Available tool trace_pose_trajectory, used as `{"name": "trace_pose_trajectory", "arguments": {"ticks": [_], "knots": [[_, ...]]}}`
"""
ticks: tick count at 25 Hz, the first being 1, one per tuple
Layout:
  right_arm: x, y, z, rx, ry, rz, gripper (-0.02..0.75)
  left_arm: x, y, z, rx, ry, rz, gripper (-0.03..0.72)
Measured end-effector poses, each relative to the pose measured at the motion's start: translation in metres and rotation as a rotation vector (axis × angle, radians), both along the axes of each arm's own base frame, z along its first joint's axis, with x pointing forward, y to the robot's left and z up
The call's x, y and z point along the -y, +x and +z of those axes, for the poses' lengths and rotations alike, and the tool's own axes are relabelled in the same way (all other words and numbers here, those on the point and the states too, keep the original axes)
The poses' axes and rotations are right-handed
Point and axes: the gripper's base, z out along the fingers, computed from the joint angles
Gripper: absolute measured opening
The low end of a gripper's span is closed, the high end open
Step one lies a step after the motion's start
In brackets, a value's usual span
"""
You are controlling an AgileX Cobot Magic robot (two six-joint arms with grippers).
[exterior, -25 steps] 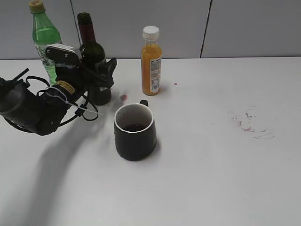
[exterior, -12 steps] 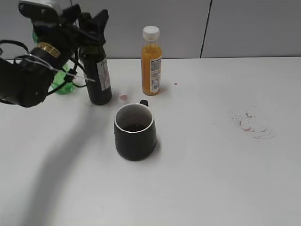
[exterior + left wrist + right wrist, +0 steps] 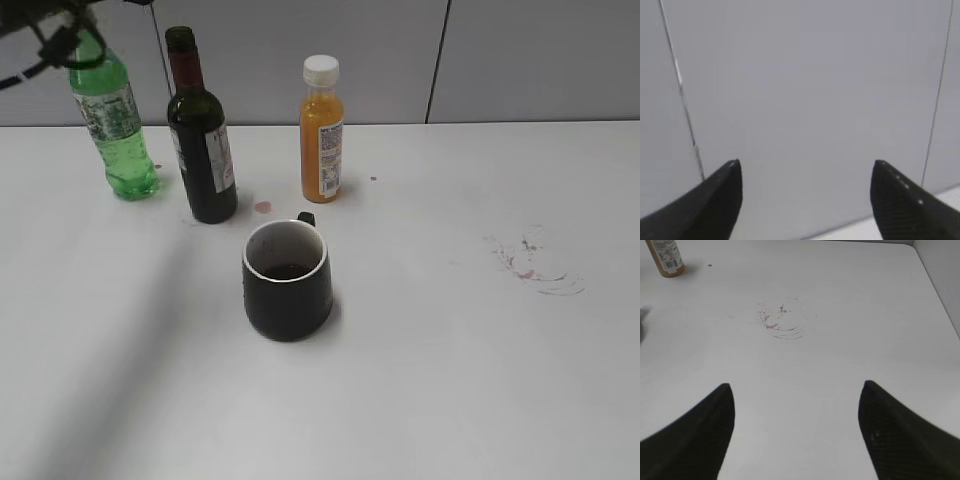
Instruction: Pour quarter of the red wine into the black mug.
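Note:
The red wine bottle (image 3: 202,140) stands upright on the white table at the back left, free of any gripper. The black mug (image 3: 287,279) stands in front of it, a little dark red liquid in its bottom, handle to the back. My left gripper (image 3: 805,165) is open and empty, raised high and facing the grey wall; in the exterior view only a bit of the arm's cabling shows at the top left corner. My right gripper (image 3: 796,387) is open and empty, held above bare table to the right, out of the exterior view.
A green plastic soda bottle (image 3: 110,125) stands left of the wine bottle. An orange juice bottle (image 3: 322,130) with a white cap stands to its right, its base showing in the right wrist view (image 3: 666,257). Wine stains (image 3: 535,262) mark the table at the right.
My left gripper let go of the wine bottle and rose up and left, almost out of the exterior view. The bottle stays upright on the table. The mug has not moved.

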Motion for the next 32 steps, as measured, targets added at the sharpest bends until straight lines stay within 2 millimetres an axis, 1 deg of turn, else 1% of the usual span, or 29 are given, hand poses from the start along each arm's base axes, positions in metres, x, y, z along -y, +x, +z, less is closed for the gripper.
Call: {"name": "trace_pose_trajectory", "arguments": {"ticks": [1, 2, 5, 9, 12, 14, 17, 19, 22, 24, 27, 32], "knots": [[0.000, 0.000, 0.000, 0.000, 0.000, 0.000, 0.585, -0.003, -0.010, 0.009, -0.047, 0.015, 0.000, 0.592], [0.000, 0.000, 0.000, 0.000, 0.000, 0.000, 0.585, -0.006, -0.018, 0.013, -0.116, 0.036, 0.000, 0.592], [0.000, 0.000, 0.000, 0.000, 0.000, 0.000, 0.585, -0.016, -0.052, 0.035, -0.253, 0.073, 0.001, 0.592], [0.000, 0.000, 0.000, 0.000, 0.000, 0.000, 0.585, -0.031, -0.098, 0.052, -0.437, 0.127, 0.000, 0.591], [0.000, 0.000, 0.000, 0.000, 0.000, 0.000, 0.585, -0.044, -0.127, 0.053, -0.604, 0.161, 0.036, 0.591], [0.000, 0.000, 0.000, 0.000, 0.000, 0.000, 0.585, -0.056, -0.141, 0.050, -0.716, 0.199, 0.082, 0.591], [0.000, 0.000, 0.000, 0.000, 0.000, 0.000, 0.585, -0.075, -0.156, 0.049, -0.833, 0.219, 0.165, 0.590], [0.000, 0.000, 0.000, 0.000, 0.000, 0.000, 0.585, -0.090, -0.165, 0.050, -0.875, 0.213, 0.232, 0.590], [0.000, 0.000, 0.000, 0.000, 0.000, 0.000, 0.585, -0.109, -0.177, 0.051, -0.900, 0.192, 0.324, 0.589], [0.000, 0.000, 0.000, 0.000, 0.000, 0.000, 0.585, -0.116, -0.188, 0.048, -0.911, 0.176, 0.362, 0.589], [0.000, 0.000, 0.000, 0.000, 0.000, 0.000, 0.585, -0.118, -0.210, 0.037, -0.916, 0.164, 0.372, 0.589], [0.000, 0.000, 0.000, 0.000, 0.000, 0.000, 0.585, -0.118, -0.256, 0.024, -0.843, 0.139, 0.370, 0.589]]}}
